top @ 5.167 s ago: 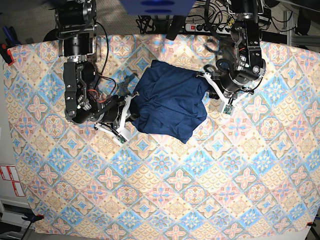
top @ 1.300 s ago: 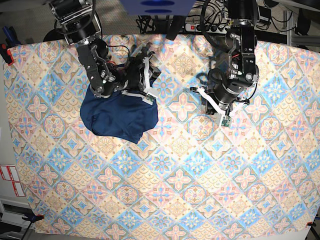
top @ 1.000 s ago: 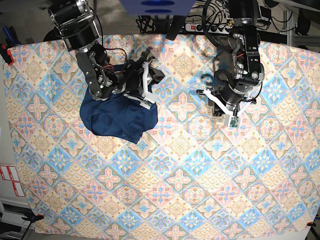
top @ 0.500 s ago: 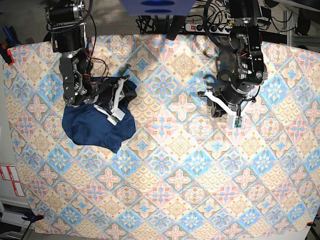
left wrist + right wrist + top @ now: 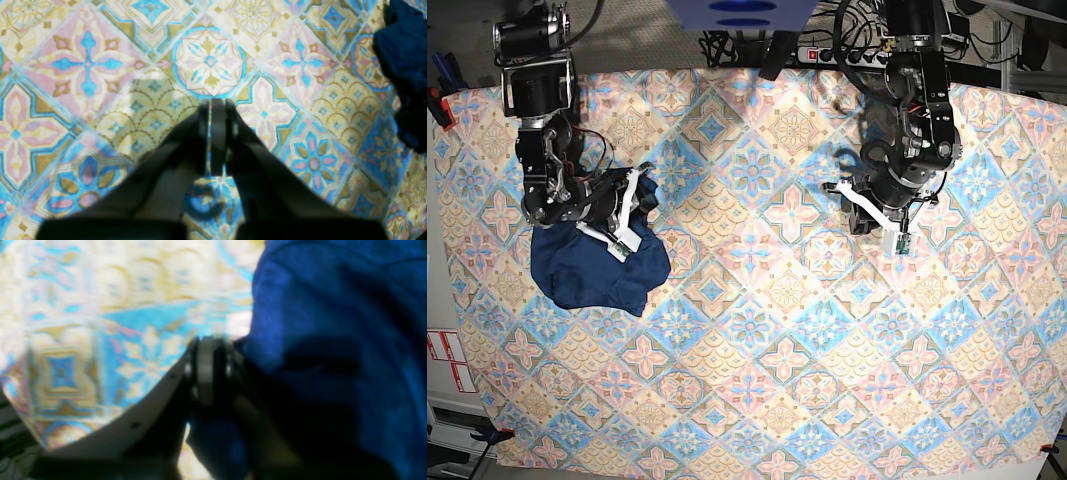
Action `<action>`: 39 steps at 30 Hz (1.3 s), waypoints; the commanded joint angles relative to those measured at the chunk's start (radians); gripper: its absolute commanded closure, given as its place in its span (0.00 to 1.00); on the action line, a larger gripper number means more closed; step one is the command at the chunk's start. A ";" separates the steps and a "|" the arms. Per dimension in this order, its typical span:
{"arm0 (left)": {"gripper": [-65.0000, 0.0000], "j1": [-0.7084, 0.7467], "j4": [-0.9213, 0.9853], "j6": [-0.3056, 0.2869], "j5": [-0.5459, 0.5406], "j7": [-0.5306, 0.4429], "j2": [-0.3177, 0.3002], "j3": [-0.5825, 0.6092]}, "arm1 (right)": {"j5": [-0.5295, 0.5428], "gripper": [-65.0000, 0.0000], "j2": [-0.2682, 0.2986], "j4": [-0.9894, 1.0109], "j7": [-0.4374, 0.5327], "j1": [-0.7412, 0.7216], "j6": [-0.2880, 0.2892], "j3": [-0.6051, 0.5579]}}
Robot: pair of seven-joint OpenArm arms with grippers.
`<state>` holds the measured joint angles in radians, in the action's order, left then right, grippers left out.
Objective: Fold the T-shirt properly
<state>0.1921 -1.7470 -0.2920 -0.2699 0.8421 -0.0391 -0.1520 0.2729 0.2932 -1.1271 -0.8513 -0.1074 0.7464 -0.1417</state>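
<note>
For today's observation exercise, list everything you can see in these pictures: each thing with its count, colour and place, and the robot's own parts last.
T-shirt: one, dark navy, bunched at the left of the base view.
Patterned cloth: one, blue, pink and yellow tiles, covering the table.
Power strip: one, black, with cables past the cloth's far edge.
Red clamp: one, far left edge.
Right pincer: one, black and white, shut on the T-shirt's fabric.
Left pincer: one, black, shut and empty above bare cloth.
</note>
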 commanded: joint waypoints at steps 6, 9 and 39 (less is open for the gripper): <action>1.00 -0.010 -0.020 -0.003 -0.013 -0.020 -0.003 0.002 | -0.093 0.92 0.030 -0.009 -0.070 -0.005 -0.048 0.007; 1.00 -0.010 -0.020 -0.003 -0.013 -0.020 -0.003 0.002 | -0.088 0.92 0.030 -0.020 -0.076 -0.008 -0.048 0.007; 1.00 0.163 -0.187 -0.003 -0.015 -0.020 -0.028 0.001 | 0.162 0.92 -0.001 -0.598 -0.231 0.323 -0.048 0.279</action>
<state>0.3553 -1.9015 -0.2920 -0.2733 0.8417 -0.0647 -0.1486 0.4320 0.2699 -1.7107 -1.0790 0.2165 0.6987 0.1287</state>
